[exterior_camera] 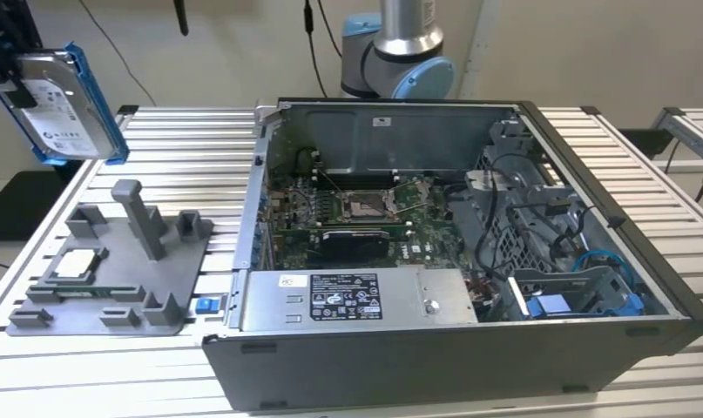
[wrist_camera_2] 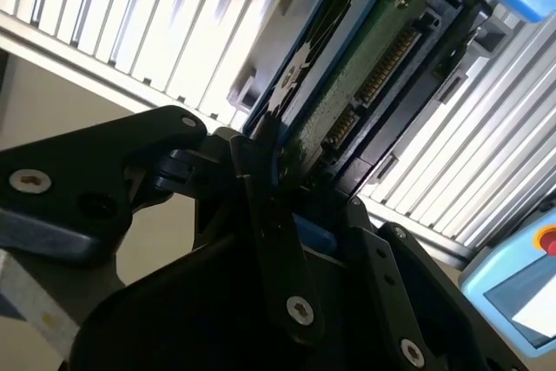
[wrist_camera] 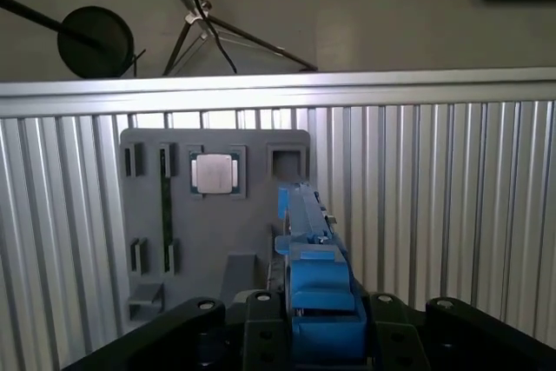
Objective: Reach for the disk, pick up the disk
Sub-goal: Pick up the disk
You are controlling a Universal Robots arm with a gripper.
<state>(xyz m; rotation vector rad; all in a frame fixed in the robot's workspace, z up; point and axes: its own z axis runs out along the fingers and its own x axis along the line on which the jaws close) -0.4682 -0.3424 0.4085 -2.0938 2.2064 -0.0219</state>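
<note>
I see the hand [wrist_camera_2: 300,171] clamped on the disk [wrist_camera_2: 365,67] at its connector end, holding it on edge in the air above the grey tray [exterior_camera: 177,261] on the worktop [exterior_camera: 177,148].

One disk [exterior_camera: 63,106], one chip [exterior_camera: 76,263], one fixture [exterior_camera: 174,274], one computer [exterior_camera: 444,370]

Open air surrounds your disk [exterior_camera: 61,109] up high; the post [exterior_camera: 136,218] of the grey fixture [exterior_camera: 177,272] stands below; the computer case [exterior_camera: 444,361] blocks the exterior view's right.
</note>
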